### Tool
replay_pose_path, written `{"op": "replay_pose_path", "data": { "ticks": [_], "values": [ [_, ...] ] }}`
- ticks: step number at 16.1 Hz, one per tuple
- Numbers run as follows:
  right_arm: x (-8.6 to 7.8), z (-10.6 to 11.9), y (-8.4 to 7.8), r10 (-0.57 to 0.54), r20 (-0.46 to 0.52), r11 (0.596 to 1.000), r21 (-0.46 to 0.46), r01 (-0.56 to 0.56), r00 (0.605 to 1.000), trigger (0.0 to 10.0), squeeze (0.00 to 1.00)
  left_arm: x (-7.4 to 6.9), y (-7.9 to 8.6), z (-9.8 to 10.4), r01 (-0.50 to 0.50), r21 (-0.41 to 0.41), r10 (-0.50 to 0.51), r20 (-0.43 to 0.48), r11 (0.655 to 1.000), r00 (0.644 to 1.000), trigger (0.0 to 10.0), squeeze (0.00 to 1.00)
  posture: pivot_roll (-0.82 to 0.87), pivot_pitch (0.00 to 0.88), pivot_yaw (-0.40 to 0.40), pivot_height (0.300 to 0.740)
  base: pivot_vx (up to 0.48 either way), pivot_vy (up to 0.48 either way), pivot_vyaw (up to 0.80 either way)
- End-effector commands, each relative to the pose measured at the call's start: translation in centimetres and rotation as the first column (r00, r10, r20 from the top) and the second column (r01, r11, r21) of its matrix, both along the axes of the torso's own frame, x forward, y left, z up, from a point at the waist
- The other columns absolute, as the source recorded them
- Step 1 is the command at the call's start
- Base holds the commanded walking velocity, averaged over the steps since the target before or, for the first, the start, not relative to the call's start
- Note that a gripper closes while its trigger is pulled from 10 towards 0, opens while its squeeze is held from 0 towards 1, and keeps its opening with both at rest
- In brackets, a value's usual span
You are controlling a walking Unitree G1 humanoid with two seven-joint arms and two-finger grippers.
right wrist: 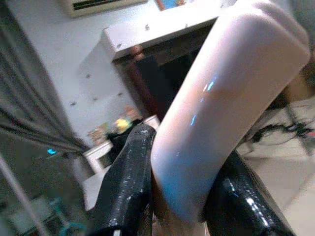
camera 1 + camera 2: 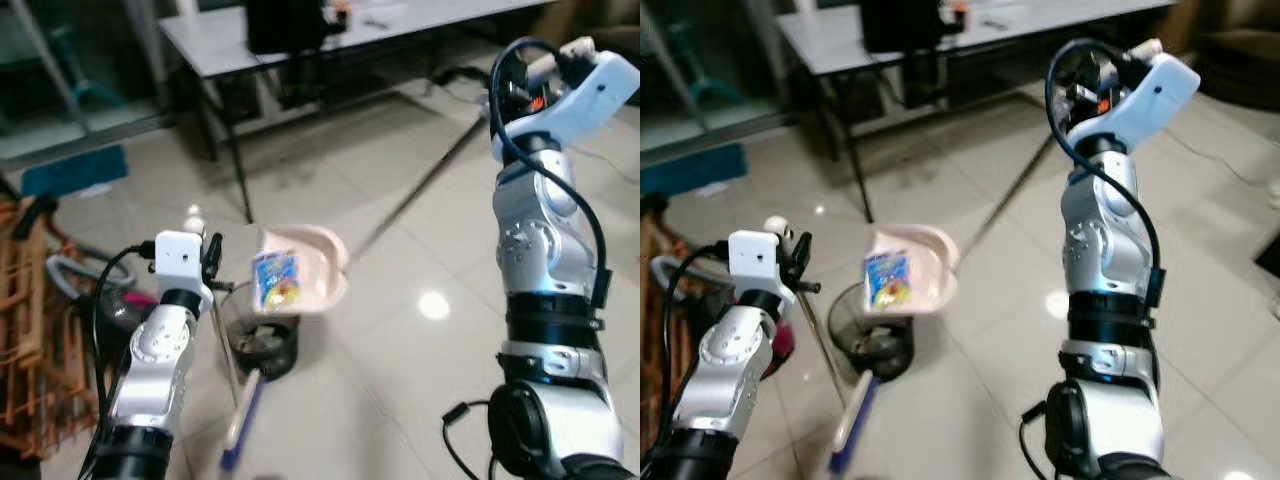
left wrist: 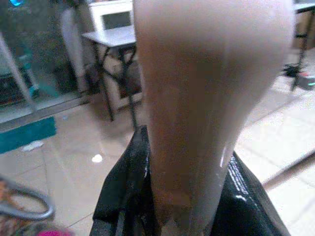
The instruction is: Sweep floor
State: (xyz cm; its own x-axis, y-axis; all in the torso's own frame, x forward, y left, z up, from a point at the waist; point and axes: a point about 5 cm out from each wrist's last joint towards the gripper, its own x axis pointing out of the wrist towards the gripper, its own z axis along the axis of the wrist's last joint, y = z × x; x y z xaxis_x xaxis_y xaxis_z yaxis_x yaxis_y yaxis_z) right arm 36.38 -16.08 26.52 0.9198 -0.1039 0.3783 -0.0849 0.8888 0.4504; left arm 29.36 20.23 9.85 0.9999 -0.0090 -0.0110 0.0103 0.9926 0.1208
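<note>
Dustpan (image 2: pixel 305 268) | right claw (image 3: pixel 184 196) clamps its handle | left claw (image 1: pixel 182 196) grips broom handle (image 1: pixel 231 98)

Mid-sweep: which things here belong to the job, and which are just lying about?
Job: pink dustpan with a colourful wrapper in it, its handle gripped by the right hand; long handle in the left hand; black bin.

Lying about: table, wooden rack, blue mat.
</note>
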Motion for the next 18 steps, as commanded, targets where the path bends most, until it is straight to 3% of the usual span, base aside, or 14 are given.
{"op": "replay_pose_path", "data": {
  "ticks": [1,11,14,15,16,18],
  "values": [
    [-0.1,1.3,0.3,0.021,0.056,1.000,0.018,-0.022,0.998,10.0,0.00,0.5,0.0,1.3,0.002,0.015,-0.003,0.062,1.000,0.998,10.0,0.00,-0.01,0.000,0.063,0.740,0.375,0.000,0.00],
    [0.1,0.5,0.1,0.011,0.046,0.999,0.041,-0.013,0.999,10.0,0.00,-0.2,0.4,0.9,-0.014,0.007,0.013,0.053,1.000,0.998,10.0,0.00,0.01,0.000,0.047,0.740,0.000,0.000,0.00],
    [0.1,0.5,0.3,0.007,0.072,1.000,-0.029,-0.005,0.997,10.0,0.00,-0.3,0.5,0.8,-0.021,0.015,0.020,0.045,1.000,0.999,10.0,0.00,0.00,0.000,0.050,0.740,0.000,0.000,0.00],
    [0.1,0.4,1.2,0.027,0.121,0.995,-0.100,-0.015,0.992,10.0,0.00,-0.4,0.7,0.6,-0.024,0.022,0.024,0.038,0.999,0.999,10.0,0.00,0.01,0.000,0.050,0.740,0.000,0.000,0.00],
    [0.1,0.4,1.2,0.027,0.121,0.995,-0.100,-0.015,0.992,10.0,0.00,-0.4,0.7,0.6,-0.024,0.022,0.024,0.038,0.999,0.999,10.0,0.00,0.01,0.000,0.050,0.740,0.000,0.000,0.00],
    [0.0,0.0,3.0,0.099,0.175,0.977,-0.202,-0.062,0.980,10.0,0.00,-0.4,0.8,0.5,-0.030,0.029,0.029,0.032,0.999,0.999,10.0,0.00,0.01,0.000,0.046,0.740,0.000,0.000,0.00]
  ]
}}
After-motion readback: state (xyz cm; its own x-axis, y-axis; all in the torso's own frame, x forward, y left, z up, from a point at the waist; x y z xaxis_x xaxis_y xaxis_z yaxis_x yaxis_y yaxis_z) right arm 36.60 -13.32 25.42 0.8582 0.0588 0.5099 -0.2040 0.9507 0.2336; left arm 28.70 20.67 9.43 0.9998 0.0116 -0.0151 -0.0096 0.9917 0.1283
